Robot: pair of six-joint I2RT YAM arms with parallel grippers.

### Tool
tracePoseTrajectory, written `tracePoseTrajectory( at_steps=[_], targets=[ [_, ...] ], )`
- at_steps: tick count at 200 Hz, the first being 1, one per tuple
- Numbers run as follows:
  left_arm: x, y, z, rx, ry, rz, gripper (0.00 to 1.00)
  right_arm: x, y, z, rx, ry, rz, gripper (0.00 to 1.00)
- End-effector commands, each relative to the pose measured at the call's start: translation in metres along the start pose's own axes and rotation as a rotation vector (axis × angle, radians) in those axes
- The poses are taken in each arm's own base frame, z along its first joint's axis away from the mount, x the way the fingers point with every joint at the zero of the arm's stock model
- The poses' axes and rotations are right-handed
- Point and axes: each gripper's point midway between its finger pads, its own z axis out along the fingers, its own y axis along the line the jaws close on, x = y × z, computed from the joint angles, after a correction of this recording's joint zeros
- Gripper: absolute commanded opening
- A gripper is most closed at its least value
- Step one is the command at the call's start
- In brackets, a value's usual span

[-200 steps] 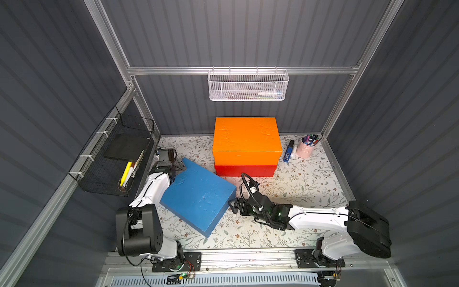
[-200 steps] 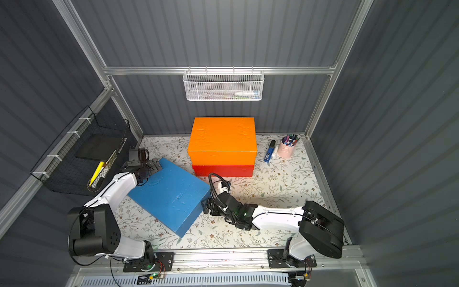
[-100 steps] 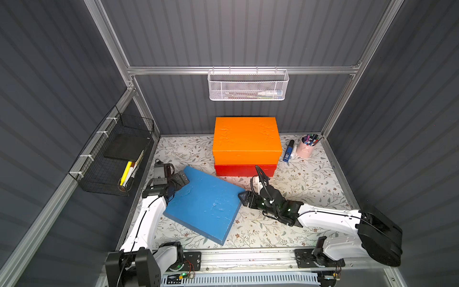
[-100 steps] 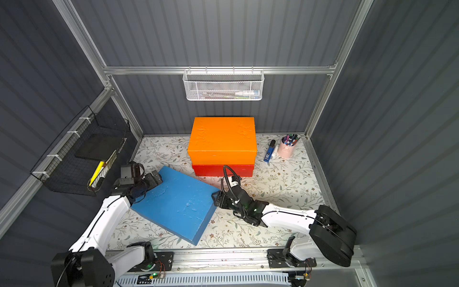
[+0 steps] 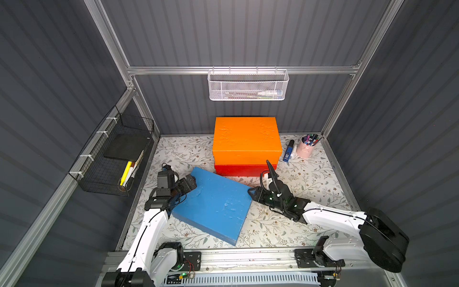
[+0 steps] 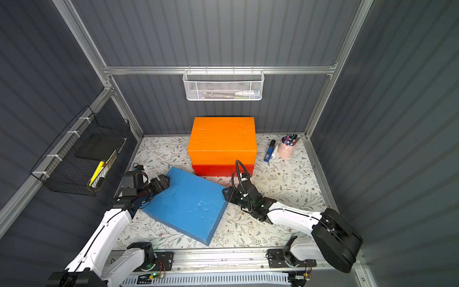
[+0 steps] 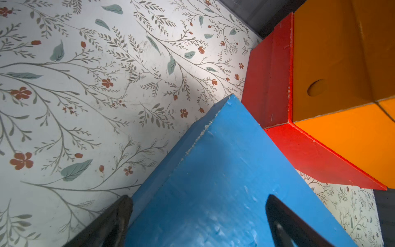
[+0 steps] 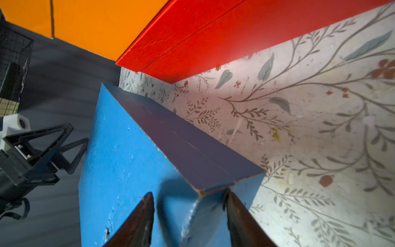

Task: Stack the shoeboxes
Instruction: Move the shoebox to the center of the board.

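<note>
The blue shoebox (image 5: 213, 203) sits skewed on the floral table (image 5: 310, 179) at about 7 o'clock from the stack, its far corner just beside the red shoebox (image 5: 238, 170), which carries the orange shoebox (image 5: 246, 139). Whether its far-left side is tipped off the table, I cannot tell.

The right gripper (image 8: 190, 216) straddles the box's corner at 3 o'clock, one finger over the lid, one against the side wall, pinching the lid's rim there. The left gripper (image 7: 196, 222) brackets the box's left edge, short of the far corner, its fingers spread to either side of it; whether they truly clamp, I cannot tell.

The risk, as I judge it: only the right hold is on a corner of a wide, rough-painted box. If the right one bites only the lid, lifting may pull the lid off. An uneven lift would swing the box into the red shoebox and shove the stack. At 3 o'clock from the stack, the pink pen cup (image 5: 306, 146) stands well apart.
</note>
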Motion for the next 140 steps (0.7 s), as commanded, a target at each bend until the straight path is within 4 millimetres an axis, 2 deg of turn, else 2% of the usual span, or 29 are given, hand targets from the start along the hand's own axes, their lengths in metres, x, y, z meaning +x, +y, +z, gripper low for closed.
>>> tracePoseTrajectory(
  at_steps=[1, 25, 56, 96, 110, 124, 128, 140],
  targets=[
    [0.074, 0.0, 0.009, 0.007, 0.286, -0.047, 0.99, 0.003, 0.018, 0.007, -0.071, 0.062, 0.015, 0.52],
    [0.081, -0.011, 0.006, 0.052, 0.314, -0.053, 0.99, -0.012, 0.012, 0.007, -0.04, 0.038, 0.018, 0.54],
    [0.092, -0.023, -0.007, 0.114, 0.332, -0.047, 0.99, -0.033, -0.005, -0.004, 0.048, -0.011, -0.001, 0.59],
    [0.101, -0.047, -0.024, 0.227, 0.362, -0.024, 0.99, -0.052, -0.024, -0.02, 0.059, -0.045, 0.042, 0.58],
    [0.097, -0.053, -0.032, 0.251, 0.355, 0.005, 0.99, -0.057, -0.027, -0.024, 0.064, -0.057, 0.041, 0.57],
    [0.088, -0.05, -0.039, 0.212, 0.327, 0.045, 0.99, -0.06, -0.033, -0.028, 0.09, -0.055, 0.043, 0.57],
    [0.085, -0.05, -0.042, 0.21, 0.315, 0.063, 0.99, -0.066, -0.027, -0.035, 0.074, -0.075, 0.036, 0.57],
    [0.079, -0.051, -0.047, 0.198, 0.297, 0.054, 0.99, -0.071, -0.028, -0.044, 0.084, -0.09, 0.029, 0.58]
  ],
)
